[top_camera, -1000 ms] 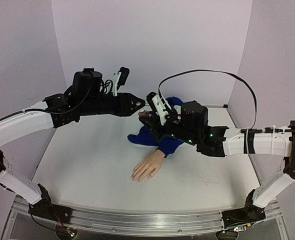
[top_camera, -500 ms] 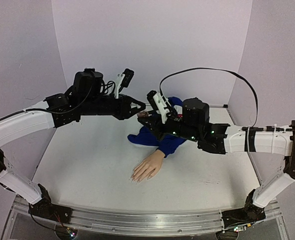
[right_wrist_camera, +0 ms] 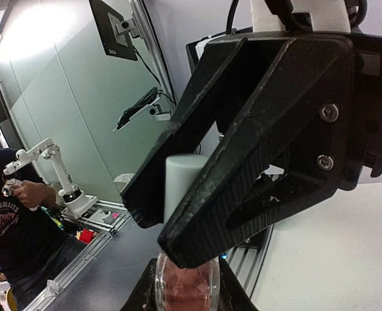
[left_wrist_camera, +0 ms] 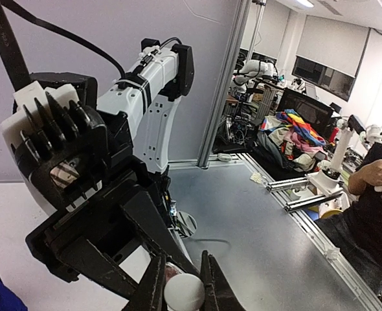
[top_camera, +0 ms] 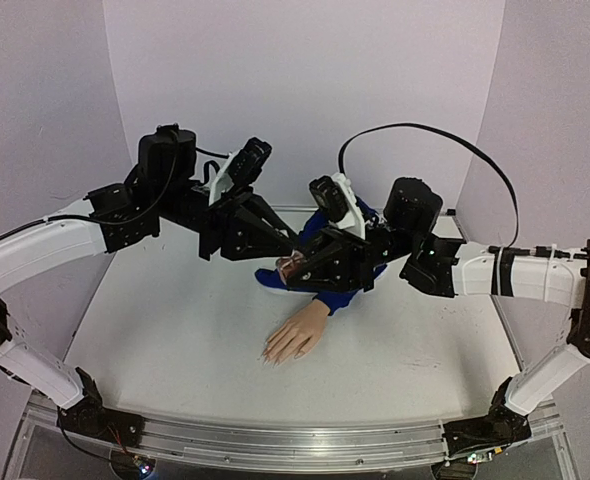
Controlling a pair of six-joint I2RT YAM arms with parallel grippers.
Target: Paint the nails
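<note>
The beige mannequin hand [top_camera: 297, 335] lies palm down on the white table [top_camera: 175, 320], its blue sleeve [top_camera: 337, 288] behind it. Its nails [top_camera: 271, 356] are small ovals at the fingertips, pointing to the near left. Above the sleeve's left edge my two grippers meet around the tiny pinkish polish bottle [top_camera: 292, 266]. My right gripper [top_camera: 298, 273] is shut on the glass body [right_wrist_camera: 183, 282]; its own view shows it [right_wrist_camera: 186, 299] at the bottom edge. My left gripper [top_camera: 288, 256] is shut on the white cap [left_wrist_camera: 183, 293], which the right wrist view [right_wrist_camera: 178, 181] also shows clamped.
Purple walls [top_camera: 305, 90] close in the back and both sides. A black cable [top_camera: 425, 135] arcs above the right arm. A metal rail [top_camera: 275, 440] runs along the table's near edge.
Both grippers have come down and toward the near side, with the bottle between them. Both wrists have tilted. The left gripper now clamps the cap. The mannequin hand has not moved.
</note>
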